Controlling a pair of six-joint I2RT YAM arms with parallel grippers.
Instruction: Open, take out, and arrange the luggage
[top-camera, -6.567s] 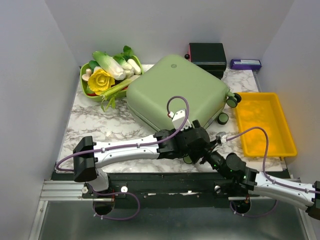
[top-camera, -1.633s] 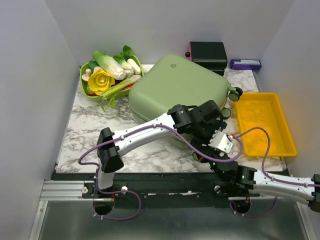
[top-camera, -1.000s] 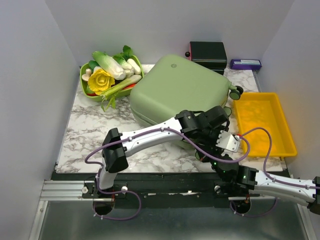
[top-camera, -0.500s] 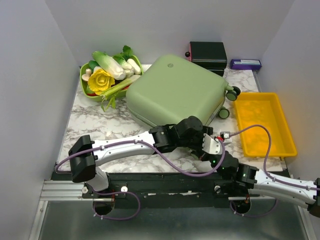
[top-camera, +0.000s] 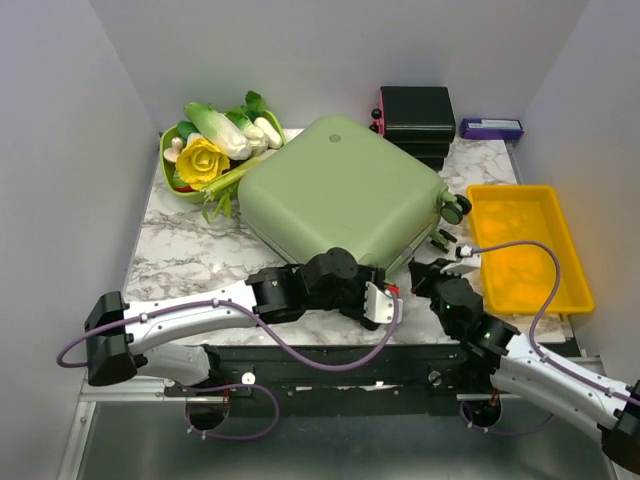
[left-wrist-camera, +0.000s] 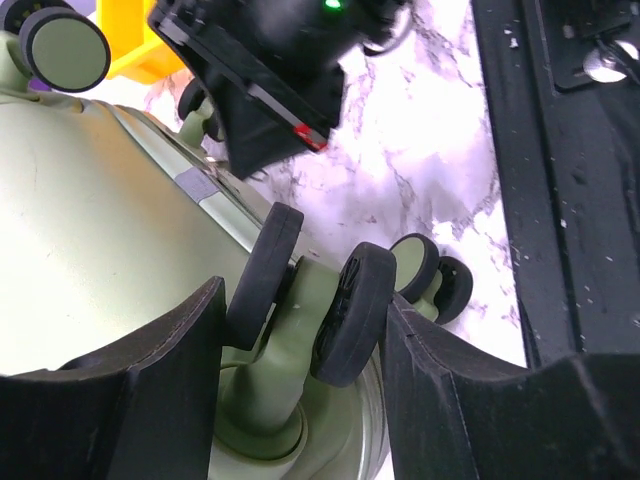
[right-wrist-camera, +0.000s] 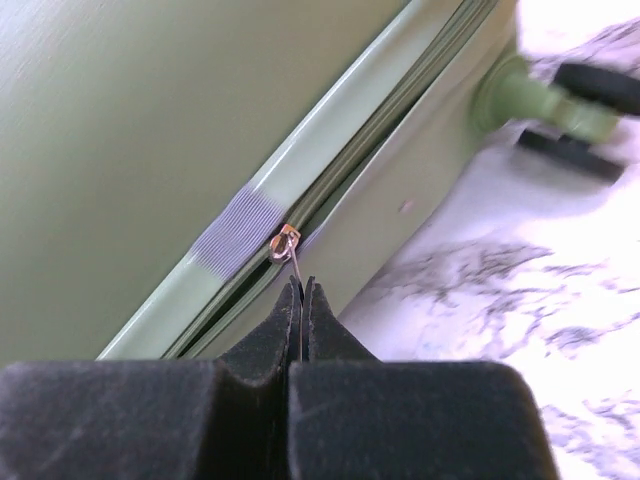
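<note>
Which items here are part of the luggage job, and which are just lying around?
Part of the job: suitcase; its zip pull, pinched by the right gripper; its wheel, gripped by the left gripper.
Lying about: vegetable bowl, black box, purple box, yellow tray.

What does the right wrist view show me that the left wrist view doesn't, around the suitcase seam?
Only the right wrist view: the shut right fingers pinching the thin zipper pull that hangs from the small gold zipper slider.
Only the left wrist view: the left fingers gripping a pair of black caster wheels, plus a corner of the shallow yellow plastic tray.
Both: the pale sage-green hard-shell suitcase, its grey tape patch on the seam, and the white marble table.
</note>
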